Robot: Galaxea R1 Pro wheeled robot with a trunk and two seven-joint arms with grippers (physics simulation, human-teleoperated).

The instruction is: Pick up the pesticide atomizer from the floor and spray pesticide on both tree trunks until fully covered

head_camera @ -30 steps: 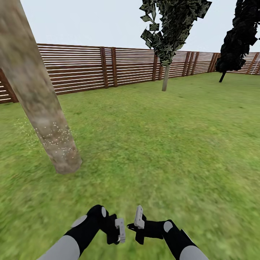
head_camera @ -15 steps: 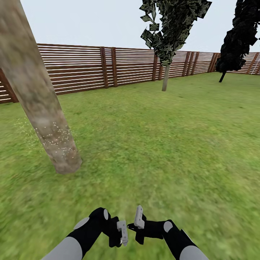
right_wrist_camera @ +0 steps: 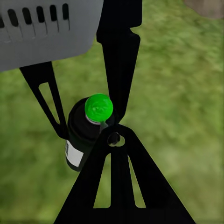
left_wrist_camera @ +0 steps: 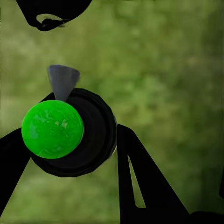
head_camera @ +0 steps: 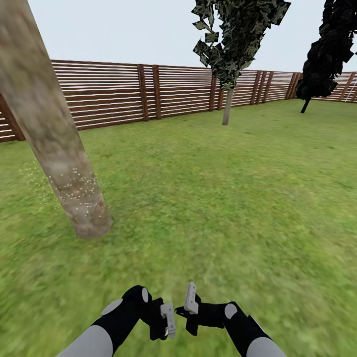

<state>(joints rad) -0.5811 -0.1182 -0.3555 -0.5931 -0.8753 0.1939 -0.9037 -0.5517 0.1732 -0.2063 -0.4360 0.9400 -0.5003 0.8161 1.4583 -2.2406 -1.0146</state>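
Gripping the pesticide atomizer (left_wrist_camera: pixel 70 133), seemingly, between closed fingers, the left gripper (head_camera: pixel 167 321) could let it slip if nudged by the empty, closed right gripper (head_camera: pixel 190 300).

- Left gripper (head_camera: pixel 167 320): black fingers and a pale grey matt plastic-looking part on a black, slightly glossy wrist housing; in the left wrist view the fingers (left_wrist_camera: pixel 144 186) render flat matt black.
- Pesticide atomizer (left_wrist_camera: pixel 74 133), held between the left gripper's fingers: dark, smooth, semi-gloss body; bright green glossy cap with a faintly mottled sheen.
- Right gripper (head_camera: pixel 190 300): same black fingers, black smooth housing.
- Tree trunk (head_camera: pixel 54 144), ahead and to the left of both grippers: rough, matt, blotchy grey-brown bark, dotted with whitish pesticide (head_camera: pixel 79 191) specks.
- Lawn (head_camera: pixel 223 198) beneath the grippers: matt, soft-textured green grass.
- Fence (head_camera: pixel 124 91), far ahead: brown matt wooden slats.
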